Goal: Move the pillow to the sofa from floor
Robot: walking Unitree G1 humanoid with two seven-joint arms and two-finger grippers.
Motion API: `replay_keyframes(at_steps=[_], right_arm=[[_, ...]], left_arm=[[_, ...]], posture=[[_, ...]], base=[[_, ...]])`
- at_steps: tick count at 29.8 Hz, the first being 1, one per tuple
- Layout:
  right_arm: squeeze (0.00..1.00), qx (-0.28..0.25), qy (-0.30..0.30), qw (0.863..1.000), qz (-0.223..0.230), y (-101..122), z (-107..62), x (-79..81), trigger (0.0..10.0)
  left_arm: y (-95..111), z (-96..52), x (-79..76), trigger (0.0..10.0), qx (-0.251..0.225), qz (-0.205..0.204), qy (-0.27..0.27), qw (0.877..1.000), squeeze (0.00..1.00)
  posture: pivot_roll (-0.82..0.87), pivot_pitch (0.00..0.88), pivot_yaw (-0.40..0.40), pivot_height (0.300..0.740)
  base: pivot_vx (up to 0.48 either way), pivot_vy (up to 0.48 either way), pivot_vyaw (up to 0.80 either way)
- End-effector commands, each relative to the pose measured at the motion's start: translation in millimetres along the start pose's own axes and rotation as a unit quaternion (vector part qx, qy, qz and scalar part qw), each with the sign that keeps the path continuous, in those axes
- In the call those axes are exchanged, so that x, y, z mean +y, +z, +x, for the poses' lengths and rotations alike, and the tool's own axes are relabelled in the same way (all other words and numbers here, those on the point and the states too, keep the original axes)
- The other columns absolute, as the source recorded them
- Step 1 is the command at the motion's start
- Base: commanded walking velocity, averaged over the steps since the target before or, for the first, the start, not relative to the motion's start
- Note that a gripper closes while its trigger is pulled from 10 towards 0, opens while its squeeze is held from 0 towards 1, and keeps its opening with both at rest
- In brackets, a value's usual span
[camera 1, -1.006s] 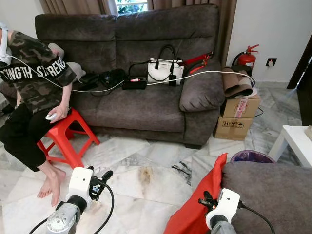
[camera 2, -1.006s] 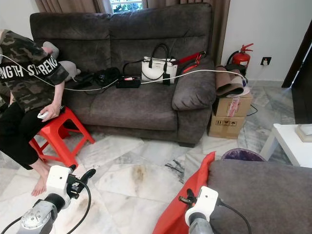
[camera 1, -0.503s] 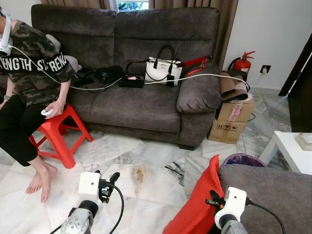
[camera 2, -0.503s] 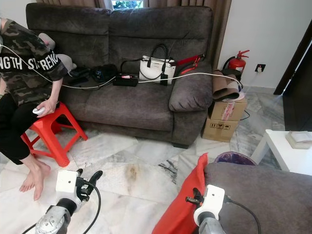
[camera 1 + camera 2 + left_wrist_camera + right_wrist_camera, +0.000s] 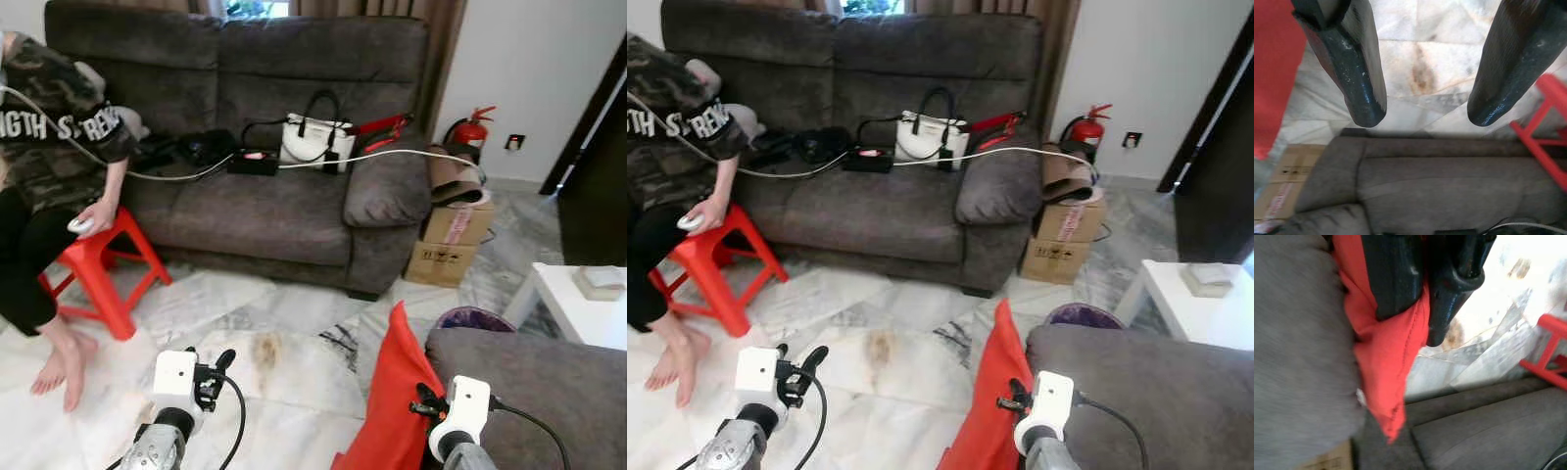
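A red pillow [image 5: 392, 401] stands upright at the lower middle, leaning against the arm of a near grey sofa [image 5: 529, 382]. My right gripper [image 5: 1422, 296] is shut on the pillow's red edge [image 5: 1386, 357], low in front of me [image 5: 423, 401]. My left gripper [image 5: 1425, 110] is open with nothing between its fingers, held low over the marble floor [image 5: 284, 382] to the pillow's left [image 5: 220, 364]. A second grey sofa [image 5: 274, 196] stands across the floor ahead.
A person [image 5: 49, 186] sits on a red stool [image 5: 98, 269] at the left. The far sofa holds a white handbag [image 5: 313, 142], black devices and a white cable. Cardboard boxes [image 5: 446, 240], a fire extinguisher [image 5: 470, 132], a purple bin [image 5: 475, 318] and a white table [image 5: 583, 304] stand on the right.
The whole picture has shifted left, so the camera has turned right. The red pillow stands higher and nearer the middle, still in my right gripper.
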State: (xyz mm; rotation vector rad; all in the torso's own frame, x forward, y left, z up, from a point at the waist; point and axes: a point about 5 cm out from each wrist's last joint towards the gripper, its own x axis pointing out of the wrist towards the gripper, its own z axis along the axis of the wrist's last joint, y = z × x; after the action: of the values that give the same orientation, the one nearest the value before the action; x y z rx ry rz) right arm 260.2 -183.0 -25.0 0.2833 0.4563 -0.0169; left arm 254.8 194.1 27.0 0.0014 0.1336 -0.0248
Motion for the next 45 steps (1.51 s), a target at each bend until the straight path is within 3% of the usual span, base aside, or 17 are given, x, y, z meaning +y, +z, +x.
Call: replay_keyframes(at_steps=[1,19,21,27,45], right_arm=[[0.00,-0.051,0.004,0.999,-0.005,23.8,5.7,0.0,10.0],[0.00,-0.045,-0.002,0.999,-0.006,23.7,6.7,-0.3,10.0],[0.00,-0.045,-0.003,0.999,-0.007,24.8,7.3,-0.1,10.0],[0.00,-0.044,0.000,0.999,-0.009,24.9,8.2,2.5,10.0],[0.00,-0.039,-0.003,0.999,-0.011,21.7,6.8,1.4,10.0]], left_arm=[[0.6,-1.1,1.6,10.0,-0.005,-0.004,0.003,1.000,0.00],[3.0,0.2,2.9,10.0,-0.009,0.003,-0.004,1.000,0.00],[3.6,0.4,1.0,10.0,-0.007,0.027,-0.014,1.000,0.00],[2.0,0.3,3.2,10.0,-0.006,0.005,0.005,1.000,0.00],[1.4,-1.8,2.1,10.0,-0.007,0.003,-0.005,1.000,0.00]], posture=[[0.15,0.000,-0.036,0.740],[0.16,0.000,-0.031,0.740],[0.16,0.000,-0.031,0.740],[0.16,0.000,-0.037,0.740],[0.16,0.008,-0.033,0.740]], base=[[0.000,0.000,-0.79],[0.000,0.000,-0.79],[0.000,-0.458,-0.79],[0.000,-0.231,-0.79],[0.000,0.000,-0.79]])
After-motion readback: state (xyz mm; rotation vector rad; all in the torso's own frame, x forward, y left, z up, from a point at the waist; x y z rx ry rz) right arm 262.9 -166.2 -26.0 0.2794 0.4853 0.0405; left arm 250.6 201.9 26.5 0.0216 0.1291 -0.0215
